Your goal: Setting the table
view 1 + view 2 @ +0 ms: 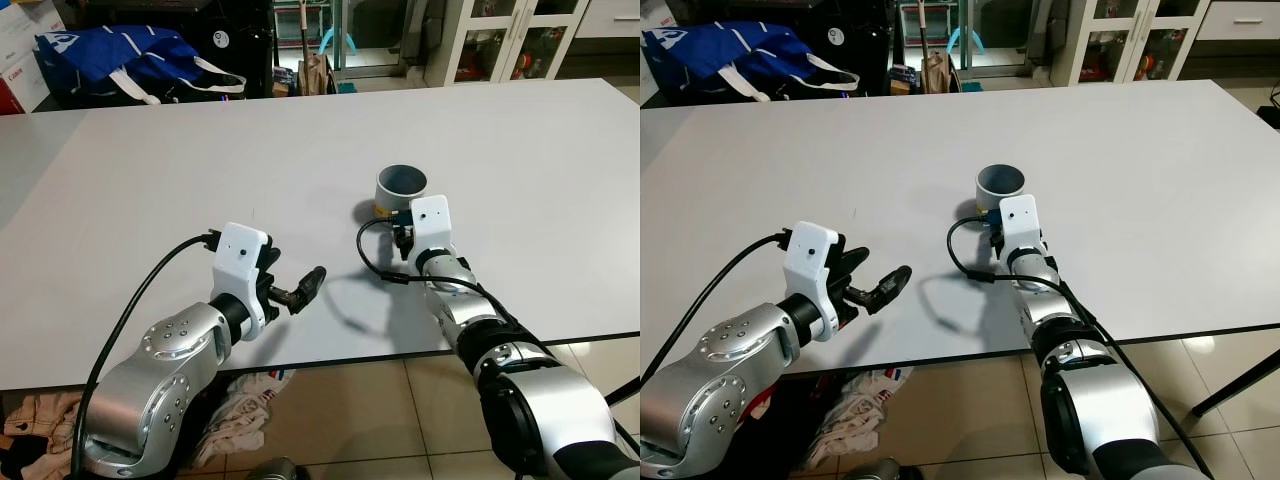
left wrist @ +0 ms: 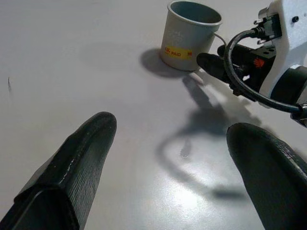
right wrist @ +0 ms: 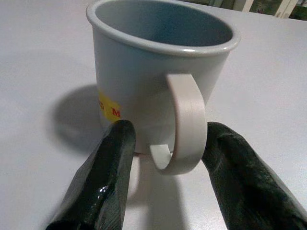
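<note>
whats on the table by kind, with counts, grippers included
mug: 1, pale grey, upright, yellow sticker, handle between the open fingers of the right gripper
grippers: 2, the right one at the mug, the left gripper open above bare table
total: 3

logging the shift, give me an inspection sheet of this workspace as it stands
surface: white rectangular table, bare apart from the mug
job's things: grey mug with yellow label, upright, handle facing the right end effector
clutter: nothing seen on the table
grippers: right end effector open, fingers either side of the mug handle; left end effector open over bare table
cables: black cable looping off the right wrist
surroundings: blue bag beyond the table; crumpled cloth on tiled floor
</note>
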Motion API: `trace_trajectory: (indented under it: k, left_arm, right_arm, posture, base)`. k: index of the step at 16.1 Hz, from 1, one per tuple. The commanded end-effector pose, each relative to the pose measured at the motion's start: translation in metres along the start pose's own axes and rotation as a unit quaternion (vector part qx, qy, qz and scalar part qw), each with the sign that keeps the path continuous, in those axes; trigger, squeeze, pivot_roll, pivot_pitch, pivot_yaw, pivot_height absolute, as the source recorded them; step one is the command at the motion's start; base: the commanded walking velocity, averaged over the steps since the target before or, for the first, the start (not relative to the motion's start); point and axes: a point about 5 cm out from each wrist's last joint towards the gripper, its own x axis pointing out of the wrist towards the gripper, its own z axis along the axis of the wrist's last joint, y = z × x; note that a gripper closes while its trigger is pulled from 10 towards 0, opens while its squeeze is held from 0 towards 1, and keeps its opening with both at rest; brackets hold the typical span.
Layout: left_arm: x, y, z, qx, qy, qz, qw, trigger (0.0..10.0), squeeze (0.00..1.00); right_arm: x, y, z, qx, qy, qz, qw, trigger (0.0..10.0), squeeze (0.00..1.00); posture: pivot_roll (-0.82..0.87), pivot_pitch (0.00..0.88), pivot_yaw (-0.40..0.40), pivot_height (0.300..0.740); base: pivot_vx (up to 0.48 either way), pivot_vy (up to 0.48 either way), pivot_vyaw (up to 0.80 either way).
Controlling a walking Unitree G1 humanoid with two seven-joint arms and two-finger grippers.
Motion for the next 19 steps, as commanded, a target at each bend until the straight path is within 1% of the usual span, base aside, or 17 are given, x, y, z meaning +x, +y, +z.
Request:
trace_trajectory:
  k: [1,9,11,19]
  left_arm:
    - [-0.0005,-0.0014,0.0036,0.002,-0.003,-0.004,1.000,10.0,0.00]
    - [0.0020,-0.0022,0.0042,0.003,-0.005,-0.004,1.000,10.0,0.00]
    - [0.0021,-0.0032,0.0038,-0.009,-0.005,-0.010,1.000,10.0,0.00]
    - [0.0028,-0.0036,0.0033,-0.008,-0.004,-0.011,1.000,10.0,0.00]
  right_arm:
    - [-0.0016,-0.0015,-0.0051,0.000,0.006,0.000,1.000,10.0,1.00]
    - [-0.0014,-0.0017,-0.0031,-0.004,-0.001,0.004,1.000,10.0,1.00]
    - [-0.0013,-0.0020,-0.0030,-0.003,-0.002,0.002,1.000,10.0,1.00]
    - [-0.0015,-0.0030,-0.0027,0.000,-0.005,0.000,1.000,10.0,1.00]
  posture:
    - [0.07,0.000,0.073,0.740]
    - [0.07,0.000,0.071,0.740]
    - [0.07,0.000,0.071,0.740]
    - [0.06,0.000,0.071,0.740]
  base:
    - [0.000,0.000,0.00]
    - [0.000,0.000,0.00]
    - [0.000,0.000,0.00]
    - [0.000,0.000,0.00]
